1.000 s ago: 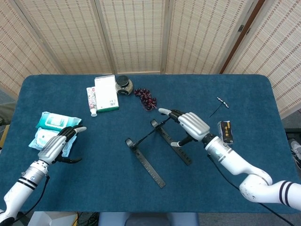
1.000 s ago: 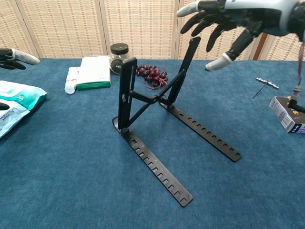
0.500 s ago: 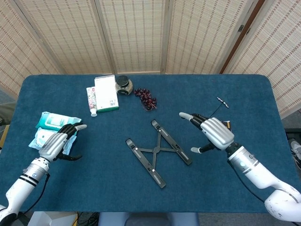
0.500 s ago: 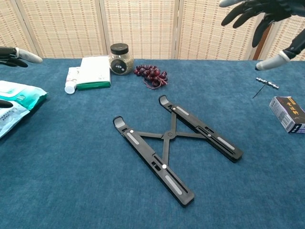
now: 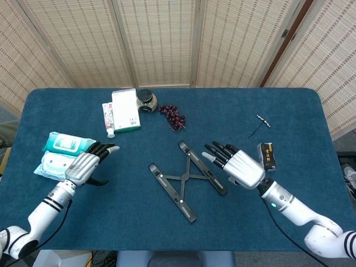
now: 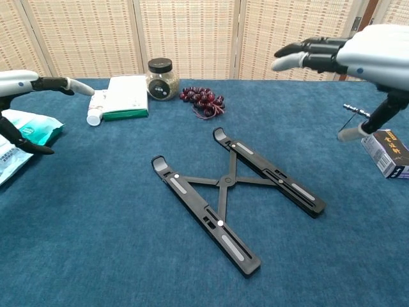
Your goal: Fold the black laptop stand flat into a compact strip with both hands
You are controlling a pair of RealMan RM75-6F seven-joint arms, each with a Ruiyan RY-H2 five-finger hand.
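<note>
At the table's middle, the black laptop stand (image 5: 187, 179) lies flat on the blue cloth (image 5: 289, 111), its two bars still spread in an X. Just beside it at 3 o'clock, the right hand (image 5: 239, 166) hovers empty with fingers apart. Well off at 9 o'clock, the left hand (image 5: 88, 166) is also spread, holding nothing, near the wet-wipe packs (image 5: 60, 151). Red grapes (image 5: 173, 116) sit at 12 o'clock.
</note>
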